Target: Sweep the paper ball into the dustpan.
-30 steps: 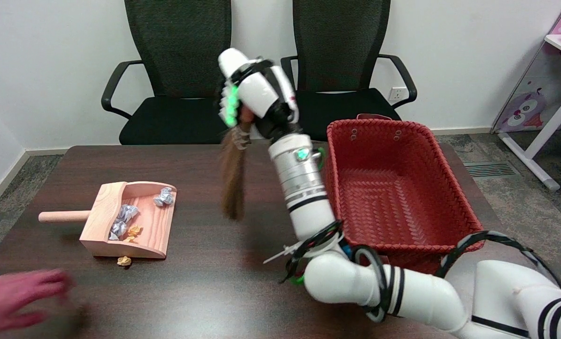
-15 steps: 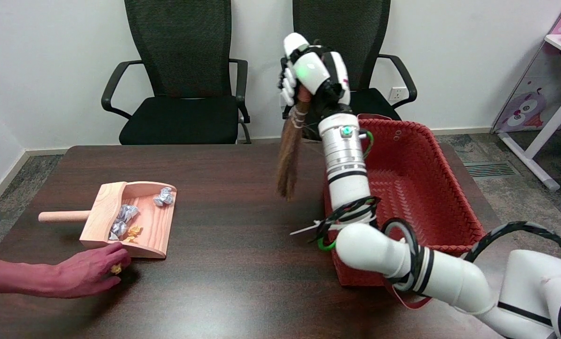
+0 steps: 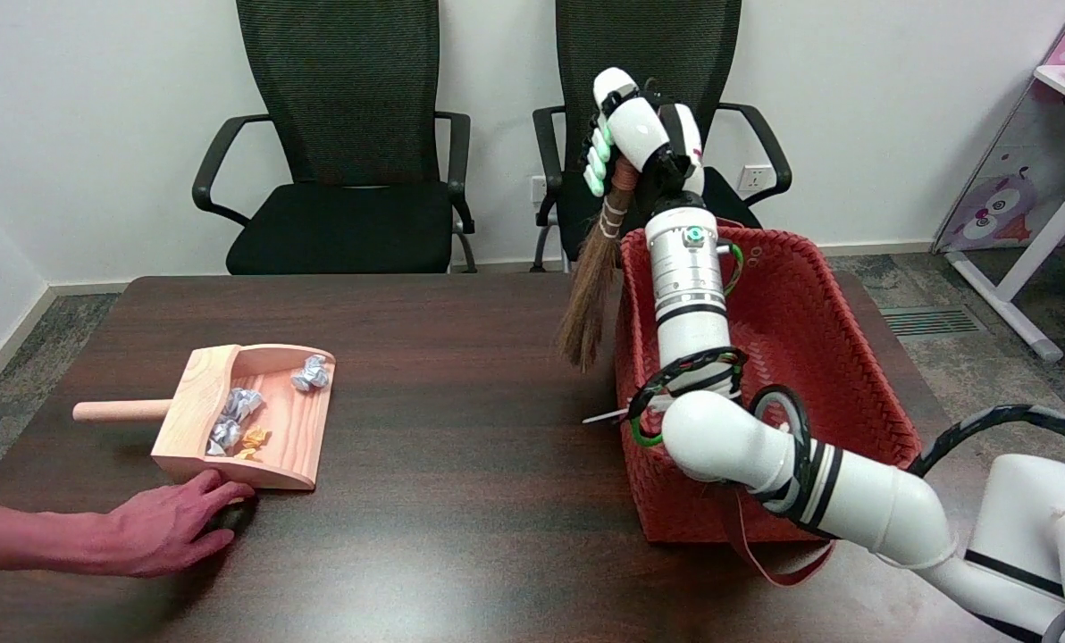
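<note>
Head view: the right hand (image 3: 638, 134) is high in the upper middle of the frame, in front of the right office chair (image 3: 649, 107). Its fingers (image 3: 596, 161) are clamped around the handle of a small brown broom (image 3: 589, 286). The broom hangs down with its bristles toward the tabletop (image 3: 443, 429), just beside the left wall of the red woven basket (image 3: 818, 295); the bristle tips are above the wood and do not seem to touch it. The white arm goes up from the lower right of the frame and passes in front of the basket.

At the left of the frame a wooden dustpan (image 3: 273, 420) lies on the tabletop, its round handle pointing to the left edge. Inside it are several paper balls (image 3: 239, 406), grey ones and a small yellow one. No loose paper ball shows on the bare wood. A person's hand (image 3: 162, 531) comes in from the lower left and rests flat on the tabletop, its fingertips at the front lip of the dustpan. I cannot tell if something is under this hand.

A second office chair (image 3: 340, 134) stands behind the tabletop at the upper left.
</note>
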`<state>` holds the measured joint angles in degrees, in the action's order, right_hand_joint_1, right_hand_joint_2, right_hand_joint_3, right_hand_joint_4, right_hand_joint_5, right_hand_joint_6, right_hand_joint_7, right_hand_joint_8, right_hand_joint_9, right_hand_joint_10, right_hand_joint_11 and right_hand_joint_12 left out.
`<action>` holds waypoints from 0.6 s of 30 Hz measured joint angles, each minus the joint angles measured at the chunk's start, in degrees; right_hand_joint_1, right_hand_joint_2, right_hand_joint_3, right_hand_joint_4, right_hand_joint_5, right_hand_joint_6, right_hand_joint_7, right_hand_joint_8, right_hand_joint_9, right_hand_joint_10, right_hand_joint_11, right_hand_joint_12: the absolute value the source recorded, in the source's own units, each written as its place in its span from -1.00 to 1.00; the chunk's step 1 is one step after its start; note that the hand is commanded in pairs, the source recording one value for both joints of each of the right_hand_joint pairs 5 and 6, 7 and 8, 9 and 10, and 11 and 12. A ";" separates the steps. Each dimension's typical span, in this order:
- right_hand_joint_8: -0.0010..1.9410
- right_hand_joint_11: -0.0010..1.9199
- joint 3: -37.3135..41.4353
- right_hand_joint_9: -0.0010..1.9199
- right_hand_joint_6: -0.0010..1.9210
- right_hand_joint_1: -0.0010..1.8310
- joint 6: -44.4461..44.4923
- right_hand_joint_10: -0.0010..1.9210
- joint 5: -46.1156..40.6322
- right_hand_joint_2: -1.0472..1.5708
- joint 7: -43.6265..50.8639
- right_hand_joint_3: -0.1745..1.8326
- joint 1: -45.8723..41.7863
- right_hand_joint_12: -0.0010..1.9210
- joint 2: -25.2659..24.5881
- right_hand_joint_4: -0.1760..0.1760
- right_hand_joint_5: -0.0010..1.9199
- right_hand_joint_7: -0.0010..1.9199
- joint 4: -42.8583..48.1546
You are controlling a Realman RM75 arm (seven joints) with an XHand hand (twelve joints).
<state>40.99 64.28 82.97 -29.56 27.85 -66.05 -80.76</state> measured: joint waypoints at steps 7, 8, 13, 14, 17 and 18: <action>0.98 1.00 -0.55 1.00 1.00 -0.15 0.05 1.00 -1.61 1.00 -1.74 1.00 1.00 1.00 0.59 0.32 1.00 1.00 1.70; 0.98 1.00 -0.60 1.00 1.00 -0.15 0.05 1.00 -1.75 1.00 -1.89 1.00 1.09 1.00 0.63 0.32 1.00 1.00 1.84; 0.98 1.00 -0.87 1.00 1.00 -0.16 0.05 1.00 -2.40 1.00 -2.62 1.00 1.52 1.00 0.81 0.32 1.00 1.00 2.51; 0.98 1.00 -0.93 1.00 1.00 -0.16 0.06 1.00 -2.51 1.00 -2.74 1.00 1.59 1.00 0.84 0.32 1.00 1.00 2.62; 0.98 1.00 -1.16 1.00 1.00 -0.16 0.06 1.00 -2.86 1.00 -3.00 1.00 1.84 1.00 0.90 0.32 1.00 1.00 2.89; 0.98 1.00 -1.28 1.00 1.00 -0.16 0.07 1.00 -3.05 1.00 -3.11 1.00 1.94 1.00 0.91 0.32 1.00 1.00 2.97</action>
<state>39.71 64.35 79.92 -32.67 29.78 -65.14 -77.79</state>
